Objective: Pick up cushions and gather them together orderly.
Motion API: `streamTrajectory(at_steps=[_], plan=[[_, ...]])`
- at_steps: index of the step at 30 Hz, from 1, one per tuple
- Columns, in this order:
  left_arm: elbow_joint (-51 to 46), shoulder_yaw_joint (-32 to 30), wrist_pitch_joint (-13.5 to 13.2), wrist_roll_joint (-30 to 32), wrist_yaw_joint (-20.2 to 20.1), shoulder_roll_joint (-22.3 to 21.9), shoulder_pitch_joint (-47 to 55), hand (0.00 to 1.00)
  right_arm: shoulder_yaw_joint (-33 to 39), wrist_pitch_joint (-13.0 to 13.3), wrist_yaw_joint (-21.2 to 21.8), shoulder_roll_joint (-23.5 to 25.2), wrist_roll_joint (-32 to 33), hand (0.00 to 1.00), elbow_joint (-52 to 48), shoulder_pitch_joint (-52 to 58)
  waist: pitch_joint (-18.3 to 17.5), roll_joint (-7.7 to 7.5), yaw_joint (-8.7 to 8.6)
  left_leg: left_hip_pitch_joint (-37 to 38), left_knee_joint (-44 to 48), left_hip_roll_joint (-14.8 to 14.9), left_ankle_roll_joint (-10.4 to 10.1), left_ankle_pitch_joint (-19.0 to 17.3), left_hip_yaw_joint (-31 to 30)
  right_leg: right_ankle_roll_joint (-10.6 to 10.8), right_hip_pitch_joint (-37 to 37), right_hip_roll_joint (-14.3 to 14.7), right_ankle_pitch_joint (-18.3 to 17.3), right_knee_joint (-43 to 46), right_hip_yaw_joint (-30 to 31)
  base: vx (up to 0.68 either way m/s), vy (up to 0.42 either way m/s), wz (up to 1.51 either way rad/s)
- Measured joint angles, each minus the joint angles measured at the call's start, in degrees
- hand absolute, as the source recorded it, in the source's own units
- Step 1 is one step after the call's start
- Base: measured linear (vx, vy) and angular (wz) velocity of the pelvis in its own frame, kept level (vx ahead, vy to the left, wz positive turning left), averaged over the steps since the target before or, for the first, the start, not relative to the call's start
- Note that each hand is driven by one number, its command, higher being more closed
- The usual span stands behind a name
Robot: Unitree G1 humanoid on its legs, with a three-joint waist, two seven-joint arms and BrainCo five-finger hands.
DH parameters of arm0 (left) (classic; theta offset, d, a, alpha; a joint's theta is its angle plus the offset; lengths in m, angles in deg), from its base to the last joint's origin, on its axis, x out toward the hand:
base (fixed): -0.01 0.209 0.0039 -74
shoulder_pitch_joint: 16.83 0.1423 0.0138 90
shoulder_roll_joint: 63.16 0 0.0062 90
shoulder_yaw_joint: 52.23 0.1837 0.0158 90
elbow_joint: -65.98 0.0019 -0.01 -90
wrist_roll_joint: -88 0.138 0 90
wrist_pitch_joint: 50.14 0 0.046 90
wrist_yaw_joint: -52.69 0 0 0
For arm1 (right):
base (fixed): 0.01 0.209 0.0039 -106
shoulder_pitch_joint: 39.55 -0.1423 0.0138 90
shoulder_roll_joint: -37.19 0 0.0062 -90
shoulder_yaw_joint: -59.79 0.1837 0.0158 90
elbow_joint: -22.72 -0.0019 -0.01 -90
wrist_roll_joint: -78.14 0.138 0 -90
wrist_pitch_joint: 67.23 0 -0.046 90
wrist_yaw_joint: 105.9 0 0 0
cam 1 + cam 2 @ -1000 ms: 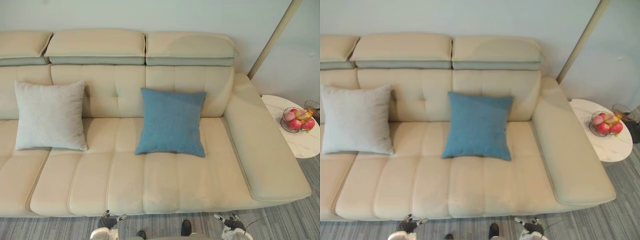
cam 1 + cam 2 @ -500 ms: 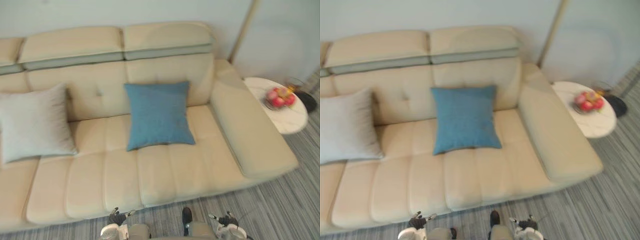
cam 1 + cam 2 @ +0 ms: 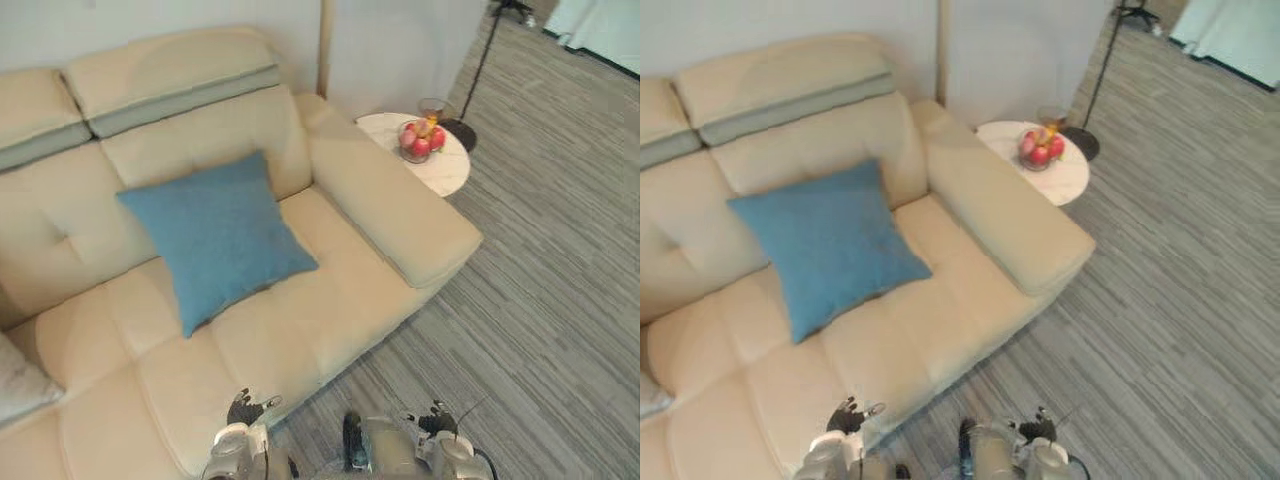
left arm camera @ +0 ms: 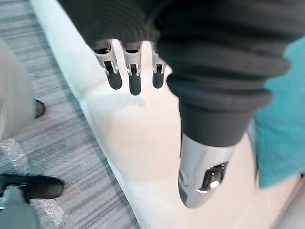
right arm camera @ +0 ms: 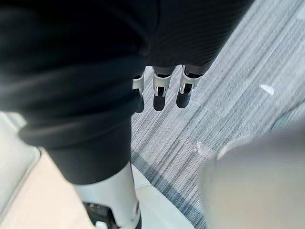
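Note:
A blue cushion (image 3: 216, 234) leans against the backrest of the cream sofa (image 3: 340, 300), near its right armrest. A corner of a light grey cushion (image 3: 20, 378) peeks in at the far left of the seat. My left hand (image 3: 247, 409) hangs low over the sofa's front edge, fingers straight and holding nothing; its fingers (image 4: 135, 78) point at the seat, with the blue cushion (image 4: 281, 124) beyond the thumb. My right hand (image 3: 437, 421) hangs low over the carpet, its fingers (image 5: 162, 90) relaxed and empty.
A round white side table (image 3: 445, 172) with a wire bowl of red fruit (image 3: 421, 141) stands beside the armrest (image 3: 400, 210). A floor lamp's pole and base (image 3: 462, 130) stand behind it. Striped grey carpet (image 3: 540, 300) spreads to the right.
The whole picture has swung: the camera turned right. The grey cushion has slid almost out at the left, and carpet and lamp now show on the right. Both hands stay low.

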Motion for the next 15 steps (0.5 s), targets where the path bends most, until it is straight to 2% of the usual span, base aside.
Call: streamTrajectory(at_steps=[1, 2, 3, 4, 5, 6, 7, 8, 9, 10, 11, 12, 13, 14, 15], plan=[[0.2, 0.0, 0.2, 0.0, -0.1, 0.0, -0.1, 0.00, 0.0, 0.1, 0.0, -0.1, -0.2, 0.00, 0.0, 0.0, -0.1, 0.01, 0.00, -0.7, 0.8, 0.0, 0.7, 0.8, -0.2, -0.1, 0.1, 0.2, 0.9, -1.0, 0.5, -0.01, -0.031, -1.28], [1.3, 0.1, 0.3, -0.1, -0.2, 0.2, -0.2, 0.00, -0.2, 0.3, 0.0, -0.6, -0.3, 0.00, 1.7, -1.6, -0.3, -0.73, 0.43, -4.3, 1.2, -0.9, 3.2, 1.4, -1.8, 0.8, 1.8, 1.6, 6.8, -10.1, 5.1, -0.04, -0.008, -1.78], [2.1, 0.3, 0.1, -0.2, -0.2, -0.6, 0.9, 0.00, -0.2, -0.4, -0.1, -2.6, -0.3, 0.00, 3.9, -4.1, -1.5, 3.14, 1.41, -3.2, -13.5, 1.6, 0.6, 9.2, -2.3, -0.2, 2.5, 1.4, 6.3, -10.4, -0.2, -0.01, 0.011, -2.10], [2.3, 1.0, 0.4, -0.2, -0.1, -0.6, 0.5, 0.00, -0.2, -0.4, -0.2, -3.0, -0.3, 0.00, 4.2, -4.9, -1.2, 2.73, 1.41, -2.2, -14.8, 1.3, -2.2, 9.3, -1.6, 0.9, 1.6, -1.5, 2.8, -6.9, -4.1, 0.09, 0.017, -2.28], [2.2, 2.7, 0.4, -0.2, 0.0, 0.9, 0.5, 0.00, -1.3, -0.4, -0.1, -3.2, -0.3, 0.00, 4.1, -5.8, -0.7, 1.45, 1.73, -2.2, -15.3, 0.5, -2.5, 9.5, 2.7, 3.4, 2.0, -6.4, -0.1, -5.9, -9.0, 0.05, -0.111, -1.88], [2.4, 4.2, 0.4, -0.3, -0.1, 2.7, 0.1, 0.00, -2.5, -0.3, 0.0, -3.2, -0.3, 0.00, 4.0, -7.2, 0.5, 0.54, 1.62, -2.3, -14.2, 1.5, -2.7, 9.4, 6.3, 6.1, 3.6, -7.2, 0.6, -9.9, -10.8, 0.01, -0.189, -1.62], [2.7, 4.3, 0.4, -0.3, -0.1, 3.0, -0.2, 0.00, -2.5, -0.3, 0.0, -3.2, -0.3, 0.00, 3.9, -7.4, 1.0, 1.04, 1.44, -2.5, -13.2, 2.7, -2.7, 9.4, 6.7, 6.2, 4.1, -6.0, 1.9, -11.3, -10.5, -0.04, -0.318, -1.13], [2.7, 4.6, 0.4, -0.3, -0.1, 3.9, -0.2, 0.00, -2.7, -0.2, 0.0, -3.2, -0.3, 0.00, 4.0, -6.7, 1.2, 1.15, 0.37, -2.3, -9.8, 4.8, -3.4, 9.0, 6.7, 5.0, 6.4, -3.8, 3.1, -14.4, -9.3, 0.01, -0.315, -0.87], [2.6, 4.6, 0.4, -0.3, -0.1, 4.3, 0.1, 0.00, -2.8, 0.0, 0.0, -3.4, -0.3, 0.00, 4.1, -5.6, 1.7, 1.53, 0.04, -1.5, -5.1, 7.6, -5.1, 7.6, 5.7, 4.5, 8.0, -1.4, 3.2, -14.6, -6.9, 0.02, -0.257, -0.92], [2.6, 4.6, 0.3, -0.3, -0.1, 4.3, 0.1, 0.00, -2.8, 0.2, -0.1, -3.5, -0.3, 0.00, 4.1, -5.3, 1.8, 1.54, 0.02, -1.5, -3.3, 8.3, -5.1, 7.4, 4.9, 4.2, 8.1, -0.6, 3.0, -14.3, -5.7, 0.04, -0.256, -1.17], [2.6, 5.0, 0.3, -0.3, -0.1, 4.5, 0.5, 0.00, -2.8, 0.2, -0.1, -4.0, -0.2, 0.00, 4.1, -5.1, 2.2, 1.42, 0.06, -2.5, 0.9, 8.6, -4.4, 7.2, 1.4, 3.5, 7.8, 0.6, 2.6, -13.2, -2.9, 0.02, -0.168, -1.33], [2.6, 6.4, 0.3, -0.3, -0.1, 3.6, 0.3, 0.00, -2.7, 0.2, -0.2, -4.8, -0.1, 0.00, 4.1, -5.2, 3.0, 1.73, 0.06, -3.2, 2.2, 7.0, -5.0, 5.4, -6.4, 2.9, 7.4, 1.6, 2.5, -12.8, 0.4, 0.02, -0.188, -1.30], [2.6, 7.0, 0.3, -0.3, -0.2, 3.2, 0.3, 0.00, -2.6, 0.2, -0.3, -5.2, -0.1, 0.00, 4.1, -5.1, 3.2, 1.97, 0.01, -3.3, 2.2, 6.1, -5.3, 5.1, -8.9, 2.7, 7.2, 1.7, 2.6, -12.7, 0.9, 0.00, -0.067, -1.27], [2.2, 8.2, 0.3, -0.3, -0.3, 2.6, -0.3, 0.00, -2.2, 0.1, -0.5, -6.2, -0.1, 0.00, 4.3, -4.8, 3.8, 1.99, -0.24, -3.5, 2.0, 3.1, -6.4, 3.7, -14.4, 2.0, 6.7, 2.6, 2.2, -12.4, 4.9, 0.00, -0.035, -0.92], [2.0, 8.7, 0.3, -0.3, -0.3, 2.5, -0.4, 0.00, -2.0, 0.1, -0.5, -6.6, -0.1, 0.00, 4.5, -4.7, 4.2, 1.97, -0.20, -3.5, 1.9, 1.3, -6.8, 3.0, -16.8, 2.0, 6.7, 2.7, 2.3, -12.4, 6.3, 0.01, -0.003, -1.16]])
